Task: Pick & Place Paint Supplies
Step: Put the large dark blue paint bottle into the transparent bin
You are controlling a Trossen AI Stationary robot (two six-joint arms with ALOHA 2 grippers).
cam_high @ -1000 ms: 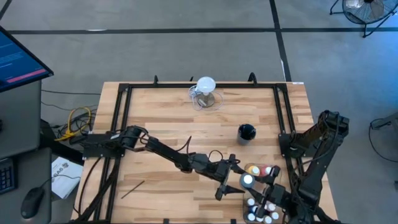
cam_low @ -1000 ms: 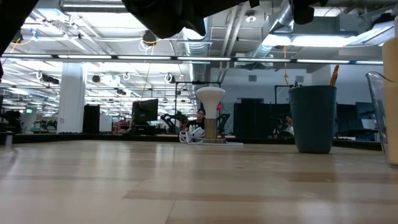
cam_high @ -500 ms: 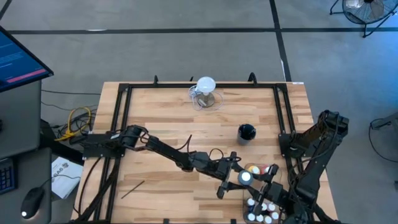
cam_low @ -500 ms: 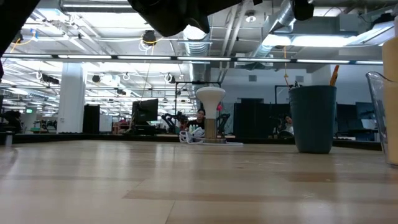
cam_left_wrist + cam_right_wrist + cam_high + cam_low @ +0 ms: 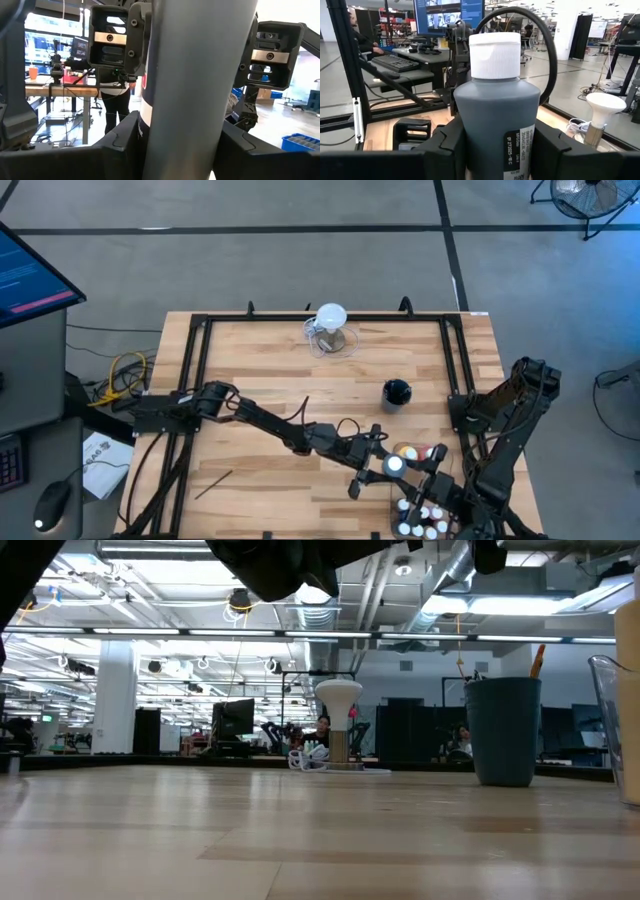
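- Two claws now meet on one grey bottle [image 5: 490,110] with a white cap. It is up off the wood, at about 4 o'clock from the middle of the table [image 5: 260,380].
- One second ago the left gripper [image 5: 180,145] was wide open around this bottle. Its fingers have since come in, and now they look pressed on both sides of it.
- The right gripper [image 5: 495,147] has not changed. It is clenched on the same bottle, higher up.
- The bottle has slid only a tiny bit, toward 10 o'clock.
- This looks like a hand-over: the left claw takes the bottle, so the right one can likely let go next.
- Many small white-capped bottles [image 5: 420,518] wait close by at 5 o'clock from the held one.
- A dark cup [image 5: 397,393] stands at 12 o'clock from it, maybe the place for brushes.
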